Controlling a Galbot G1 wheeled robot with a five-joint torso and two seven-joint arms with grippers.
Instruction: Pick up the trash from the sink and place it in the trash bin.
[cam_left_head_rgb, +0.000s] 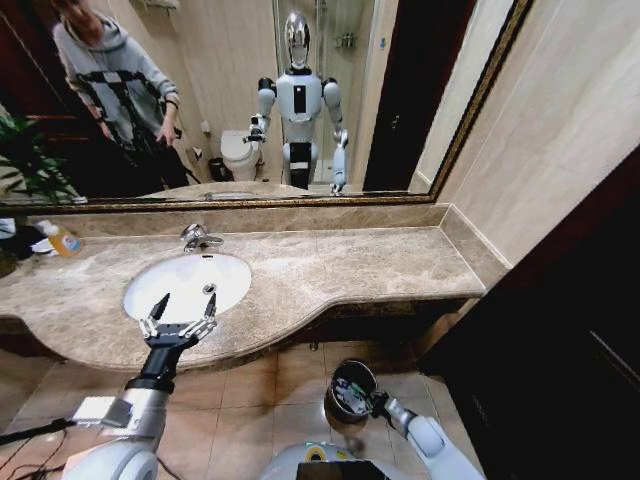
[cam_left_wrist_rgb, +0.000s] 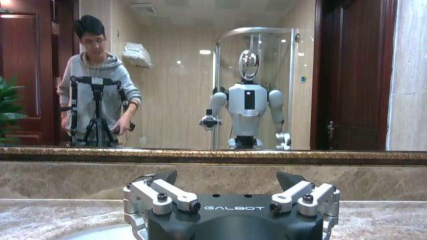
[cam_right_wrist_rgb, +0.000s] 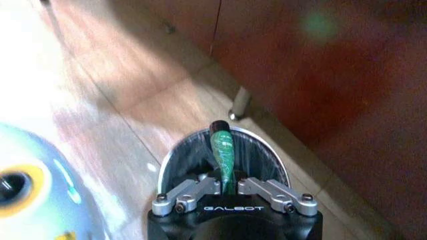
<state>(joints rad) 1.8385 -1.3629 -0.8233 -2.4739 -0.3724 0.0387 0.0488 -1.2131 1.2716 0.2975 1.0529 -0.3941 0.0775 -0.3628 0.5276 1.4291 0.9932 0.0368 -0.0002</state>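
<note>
The white oval sink (cam_left_head_rgb: 175, 278) is set in the beige marble countertop (cam_left_head_rgb: 340, 265), with a chrome faucet (cam_left_head_rgb: 198, 237) behind it. My left gripper (cam_left_head_rgb: 184, 308) hovers open over the basin's front rim, nothing between its fingers (cam_left_wrist_rgb: 165, 178). On the floor below the counter stands the small black trash bin (cam_left_head_rgb: 351, 390) with its silver rim (cam_right_wrist_rgb: 267, 150). My right gripper (cam_right_wrist_rgb: 227, 189) is directly above the bin's mouth, shut on a tiny green tube (cam_right_wrist_rgb: 222, 147) that points down into the bin. Light-coloured pieces lie inside the bin.
A white-capped soap bottle (cam_left_head_rgb: 62, 238) stands at the counter's far left, next to a plant (cam_left_head_rgb: 25, 160). A wide mirror (cam_left_head_rgb: 300, 100) backs the counter. A dark wooden panel (cam_left_head_rgb: 570, 330) closes in the right side, and tiled floor (cam_left_head_rgb: 250, 400) lies beneath.
</note>
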